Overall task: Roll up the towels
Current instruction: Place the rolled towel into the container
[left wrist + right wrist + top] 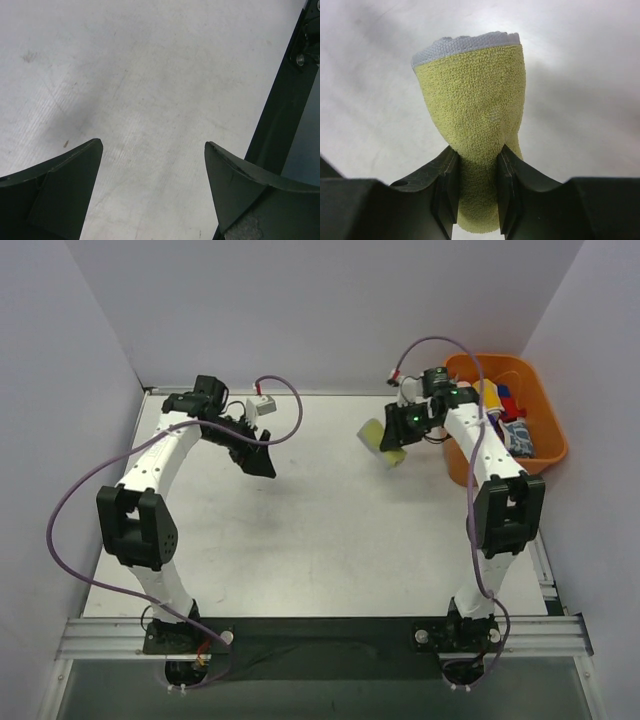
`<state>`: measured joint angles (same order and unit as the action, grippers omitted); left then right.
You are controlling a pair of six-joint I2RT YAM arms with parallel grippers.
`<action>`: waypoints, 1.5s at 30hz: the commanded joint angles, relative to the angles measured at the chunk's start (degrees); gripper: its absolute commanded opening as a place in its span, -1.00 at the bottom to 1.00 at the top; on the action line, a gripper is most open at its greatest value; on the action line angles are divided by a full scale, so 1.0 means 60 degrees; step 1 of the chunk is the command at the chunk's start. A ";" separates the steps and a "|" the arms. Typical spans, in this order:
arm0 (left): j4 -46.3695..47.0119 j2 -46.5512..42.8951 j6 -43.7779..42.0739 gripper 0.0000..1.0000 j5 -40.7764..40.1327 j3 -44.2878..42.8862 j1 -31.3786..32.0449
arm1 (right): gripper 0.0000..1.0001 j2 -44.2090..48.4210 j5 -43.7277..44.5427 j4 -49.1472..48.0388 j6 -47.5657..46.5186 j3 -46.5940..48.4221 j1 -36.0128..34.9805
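My right gripper (392,443) (477,172) is shut on the pale yellow-green towel (476,115) and holds it above the table at the back right. The towel (378,440) hangs bunched from the jaws, with its grey edge (465,44) at the far end. The blue-and-white patterned towel (519,435) lies in the orange basket (549,420) behind the right arm. My left gripper (260,462) (152,150) is open and empty, over bare table at the back left.
The orange basket at the back right also holds several coloured items (500,398). A small white box (262,405) with a cable is part of the left arm, mounted at its wrist. A black strip (285,125) runs along the table's edge in the left wrist view.
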<state>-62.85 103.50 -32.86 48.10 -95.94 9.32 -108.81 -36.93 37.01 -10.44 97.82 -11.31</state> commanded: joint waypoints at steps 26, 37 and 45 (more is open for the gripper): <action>0.0001 0.1675 0.2371 0.95 -0.0984 -0.2731 0.0731 | -1.00 -0.1844 0.2464 0.1344 -0.0562 0.3971 0.5578; 0.0030 0.1499 0.2240 0.95 -0.1395 -0.2379 0.0717 | -1.00 -0.2591 0.2214 0.1565 0.0128 0.2917 0.4669; 0.0016 0.1529 0.2152 0.95 -0.1571 -0.2276 0.0702 | -0.89 -0.3045 0.3239 0.1653 0.0523 0.2564 0.4522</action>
<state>-62.87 114.32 -19.66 39.20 -109.36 13.82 -125.25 -20.56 43.83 -9.52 114.63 15.70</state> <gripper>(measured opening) 0.972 0.289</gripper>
